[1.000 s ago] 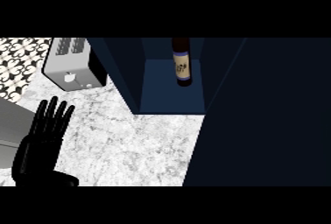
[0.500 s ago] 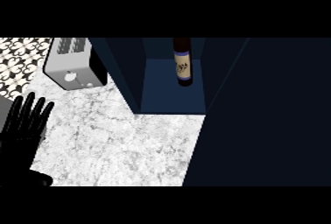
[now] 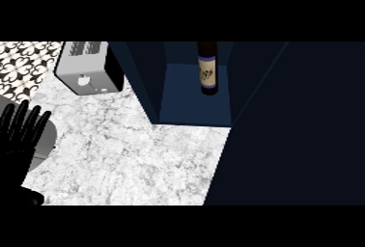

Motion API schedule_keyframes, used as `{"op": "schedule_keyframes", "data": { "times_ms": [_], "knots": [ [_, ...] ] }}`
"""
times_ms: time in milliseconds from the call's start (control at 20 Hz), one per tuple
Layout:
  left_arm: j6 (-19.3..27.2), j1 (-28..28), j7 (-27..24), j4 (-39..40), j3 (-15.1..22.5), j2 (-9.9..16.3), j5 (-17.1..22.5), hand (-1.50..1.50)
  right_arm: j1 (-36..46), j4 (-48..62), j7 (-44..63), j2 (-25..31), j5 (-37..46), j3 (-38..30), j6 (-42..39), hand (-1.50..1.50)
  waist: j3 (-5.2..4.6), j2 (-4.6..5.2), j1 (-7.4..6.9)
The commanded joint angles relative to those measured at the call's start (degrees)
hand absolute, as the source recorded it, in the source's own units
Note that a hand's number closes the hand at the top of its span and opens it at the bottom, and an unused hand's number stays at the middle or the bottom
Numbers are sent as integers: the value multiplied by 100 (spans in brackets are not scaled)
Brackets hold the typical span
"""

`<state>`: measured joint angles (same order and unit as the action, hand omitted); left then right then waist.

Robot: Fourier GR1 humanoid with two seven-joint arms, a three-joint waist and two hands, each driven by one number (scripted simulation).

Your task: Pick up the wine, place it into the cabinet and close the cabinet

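Wine (image 3: 207, 67) stands inside cabinet (image 3: 196, 108); left hand (image 3: 20, 132) open beside toaster (image 3: 88, 67).

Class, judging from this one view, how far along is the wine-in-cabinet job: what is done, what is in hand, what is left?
Done: the wine stands upright inside the cabinet. In hand: nothing; the left hand is open at the view's left edge, holding nothing, and the right hand is out of view. Left: closing the cabinet, since its inside shows, so it looks open.
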<state>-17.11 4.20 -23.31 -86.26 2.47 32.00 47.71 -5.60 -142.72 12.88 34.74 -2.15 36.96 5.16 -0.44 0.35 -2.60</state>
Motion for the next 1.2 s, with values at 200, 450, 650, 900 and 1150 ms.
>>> {"op": "schedule_keyframes", "data": {
  "times_ms": [200,450,650,900,1150],
  "knots": [
    [-312,-154,204,188,-223,242,273,-150,1482,452,1121,-1606,-554,738,328,150,-6,12,-154],
    [-510,-33,125,268,-232,231,200,-150,3261,1602,2070,-2837,-272,500,654,150,2,-17,-93],
    [-513,-2,152,333,-338,214,208,-150,4739,2679,2498,-3432,-377,177,1163,150,22,-31,18],
    [-580,5,304,379,-535,303,302,-150,6199,4018,2302,-3461,-1007,-201,1881,150,34,-31,31],
    [-874,-84,154,773,-653,177,154,-150,6753,5228,1572,-3470,-1698,-408,2152,150,35,-18,83]
  ]
}}
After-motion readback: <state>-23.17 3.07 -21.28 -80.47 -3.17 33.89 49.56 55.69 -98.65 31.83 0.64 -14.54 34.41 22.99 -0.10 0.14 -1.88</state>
